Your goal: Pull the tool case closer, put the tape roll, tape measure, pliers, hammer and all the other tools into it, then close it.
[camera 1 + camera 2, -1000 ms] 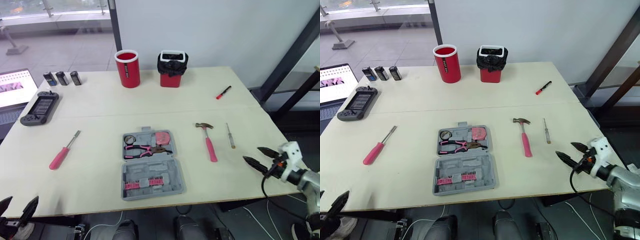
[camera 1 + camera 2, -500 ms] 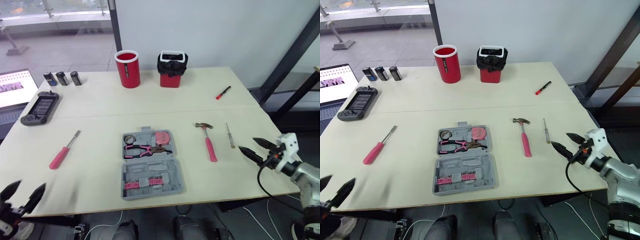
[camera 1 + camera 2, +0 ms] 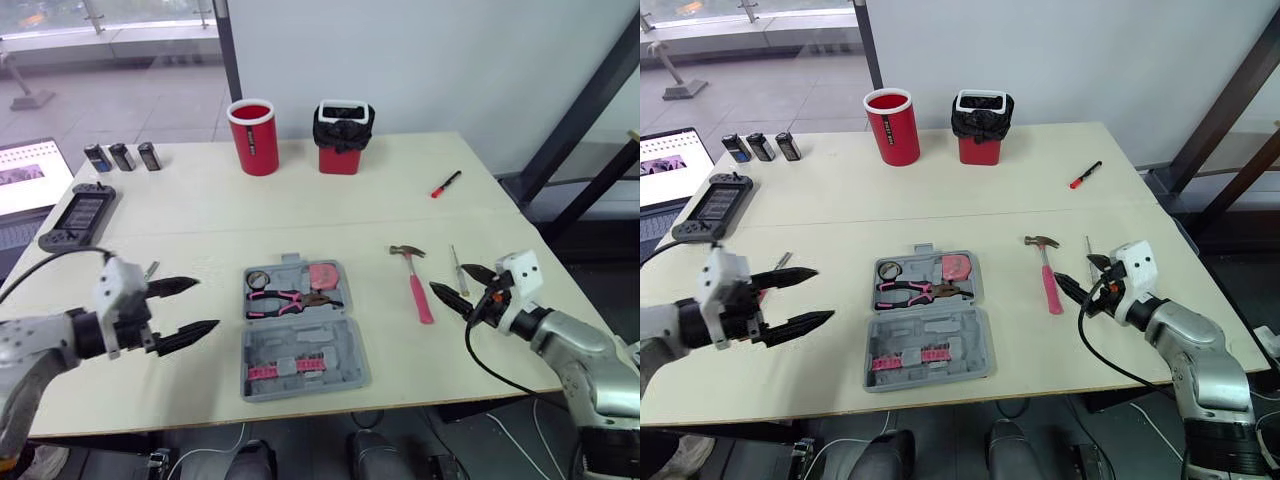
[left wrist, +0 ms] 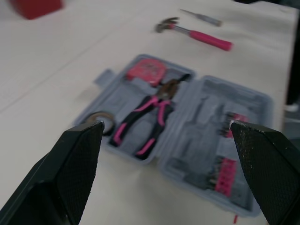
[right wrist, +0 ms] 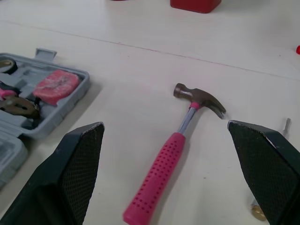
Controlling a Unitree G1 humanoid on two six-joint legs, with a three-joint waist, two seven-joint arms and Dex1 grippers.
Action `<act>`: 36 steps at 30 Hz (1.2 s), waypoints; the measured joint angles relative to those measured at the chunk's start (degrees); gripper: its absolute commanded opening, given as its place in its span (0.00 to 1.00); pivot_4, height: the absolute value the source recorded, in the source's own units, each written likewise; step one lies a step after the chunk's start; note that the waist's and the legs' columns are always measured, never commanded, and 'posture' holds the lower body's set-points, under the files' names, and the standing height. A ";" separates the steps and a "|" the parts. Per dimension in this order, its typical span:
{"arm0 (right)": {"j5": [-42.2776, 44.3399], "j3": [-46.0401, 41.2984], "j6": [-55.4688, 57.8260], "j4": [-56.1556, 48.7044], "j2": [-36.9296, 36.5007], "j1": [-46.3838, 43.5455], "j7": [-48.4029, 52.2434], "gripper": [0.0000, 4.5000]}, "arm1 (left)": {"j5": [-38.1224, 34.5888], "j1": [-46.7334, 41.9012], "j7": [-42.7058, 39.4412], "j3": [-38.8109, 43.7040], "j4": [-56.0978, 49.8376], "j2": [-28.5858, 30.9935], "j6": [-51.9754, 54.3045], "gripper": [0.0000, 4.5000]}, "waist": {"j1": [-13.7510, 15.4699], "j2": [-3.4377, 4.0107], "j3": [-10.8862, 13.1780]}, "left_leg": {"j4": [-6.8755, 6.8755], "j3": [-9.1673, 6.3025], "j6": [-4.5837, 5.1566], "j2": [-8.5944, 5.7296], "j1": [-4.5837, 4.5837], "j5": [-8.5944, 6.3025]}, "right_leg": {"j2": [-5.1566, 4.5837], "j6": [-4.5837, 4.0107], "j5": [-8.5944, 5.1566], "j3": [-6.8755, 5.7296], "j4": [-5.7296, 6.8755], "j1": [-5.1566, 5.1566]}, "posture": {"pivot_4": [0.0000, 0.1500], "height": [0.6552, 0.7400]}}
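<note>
With its two black fingers spread wide, the right gripper hovered just beside the pink-handled steel hammer, which lay between it and the open grey plastic tool case, long axis apparently crosswise to the fingers.

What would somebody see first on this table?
The open grey tool case in the middle of the table, with pink pliers inside. A pink hammer lies to its right, and the open black left pincer and right pincer hover on either side.
</note>
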 measured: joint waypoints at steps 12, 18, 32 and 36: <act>-0.49 -0.39 5.94 -1.12 1.90 1.03 -8.44 0.99 | -0.33 -13.80 -1.36 -12.31 -4.24 -1.86 6.80 1.00 | -0.03 0.55 0.26 | 0.02 -2.41 0.40 -0.92 0.02 0.31 | -0.74 0.26 -0.33 -2.14 0.27 1.10 | 1.00 1.00; -4.88 3.10 4.98 8.27 2.33 -8.92 -11.94 0.99 | -0.31 -11.01 1.90 -11.80 -7.66 -2.81 7.82 1.00 | 0.08 0.57 0.28 | 0.12 -2.05 0.41 -0.90 0.08 0.36 | -0.70 0.06 -0.40 -1.72 0.59 0.93 | 1.00 1.00; -11.97 5.83 0.58 34.49 4.12 -24.48 -19.00 0.99 | -0.28 -3.76 8.88 -7.45 -13.18 -3.00 8.84 1.00 | 0.49 0.56 0.29 | 0.12 -1.87 0.41 -0.92 0.01 0.36 | -0.70 0.11 -0.40 -1.55 0.76 0.69 | 1.00 1.00; -12.69 4.28 -2.03 41.60 2.87 -27.13 -19.87 0.99 | -0.28 -3.27 9.79 -6.99 -13.81 -3.38 8.83 1.00 | 0.07 0.56 0.29 | 0.13 -1.85 0.41 -0.92 0.04 0.37 | -0.69 0.10 -0.39 -1.52 0.77 0.69 | 1.00 1.00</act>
